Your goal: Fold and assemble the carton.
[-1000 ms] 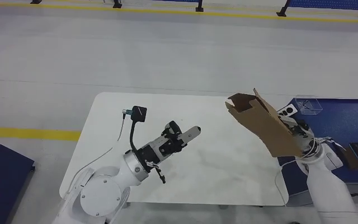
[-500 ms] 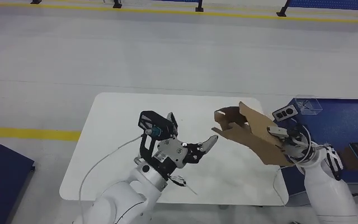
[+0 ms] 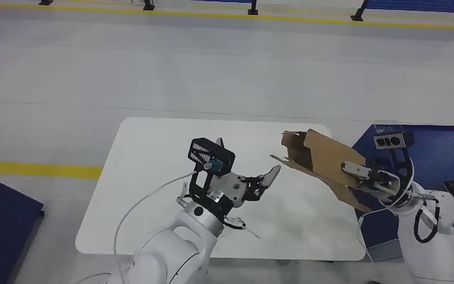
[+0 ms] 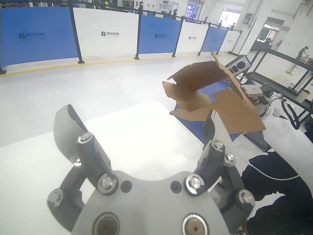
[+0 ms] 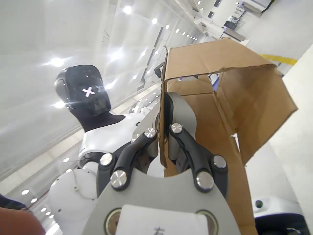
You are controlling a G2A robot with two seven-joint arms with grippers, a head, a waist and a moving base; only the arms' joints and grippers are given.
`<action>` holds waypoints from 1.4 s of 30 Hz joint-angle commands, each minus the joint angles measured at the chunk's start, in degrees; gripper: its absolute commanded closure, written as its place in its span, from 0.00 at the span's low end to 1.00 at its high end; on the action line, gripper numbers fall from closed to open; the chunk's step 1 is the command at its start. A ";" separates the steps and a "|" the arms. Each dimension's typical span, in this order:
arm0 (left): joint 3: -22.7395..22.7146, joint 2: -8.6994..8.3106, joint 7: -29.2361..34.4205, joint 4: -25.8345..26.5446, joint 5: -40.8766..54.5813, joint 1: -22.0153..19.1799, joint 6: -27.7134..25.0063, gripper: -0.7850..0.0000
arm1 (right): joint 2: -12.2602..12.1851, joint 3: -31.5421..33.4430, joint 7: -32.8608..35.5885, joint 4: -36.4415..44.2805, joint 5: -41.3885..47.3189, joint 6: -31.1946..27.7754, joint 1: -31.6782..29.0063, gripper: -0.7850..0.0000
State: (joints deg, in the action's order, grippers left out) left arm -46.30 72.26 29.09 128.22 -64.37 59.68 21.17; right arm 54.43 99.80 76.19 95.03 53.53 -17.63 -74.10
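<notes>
Swung nearer, the left hand (image 3: 268, 177) gapes apart near the carton (image 3: 323, 153) clamped in the right hand (image 3: 355, 170).

Matt brown cardboard carton (image 3: 323, 157), ragged at cut edges, pinched between smooth grey fingers (image 5: 182, 113) of the right gripper (image 5: 163, 106), shiny metal screws (image 5: 175, 127) there. Beneath the left gripper (image 4: 139, 119), smooth white table (image 3: 142, 192).

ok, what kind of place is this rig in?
Looks like an industrial hall or robot test floor: blue-and-white partition panels, a yellow floor line, and a high ceiling with rows of lights.
</notes>
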 commanded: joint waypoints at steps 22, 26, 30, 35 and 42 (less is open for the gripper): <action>0.27 2.29 1.55 -1.47 -2.09 1.26 -3.46 0.00 | 0.41 -2.83 0.99 5.35 -1.68 0.32 -2.36 1.00; 0.34 2.67 2.78 -1.74 -2.22 1.20 -4.05 0.00 | 0.45 -2.60 1.26 5.45 -0.82 0.54 -2.48 1.00; 0.56 3.07 3.66 -1.85 -1.91 1.43 -4.56 0.00 | 0.48 -2.56 1.86 5.25 0.79 1.96 -2.46 1.00; 1.18 3.55 3.61 -1.26 -0.50 1.97 -6.41 0.00 | 0.46 -3.04 3.48 5.06 1.69 4.46 -2.44 1.00; -0.07 4.02 2.74 -0.50 -0.77 2.80 -6.27 0.00 | 0.70 -4.90 4.23 3.74 4.68 7.53 -2.00 1.00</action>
State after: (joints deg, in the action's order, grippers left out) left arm -46.00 76.22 31.94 127.57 -65.44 62.26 14.76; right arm 55.06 95.32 80.24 99.19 56.94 -10.96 -76.18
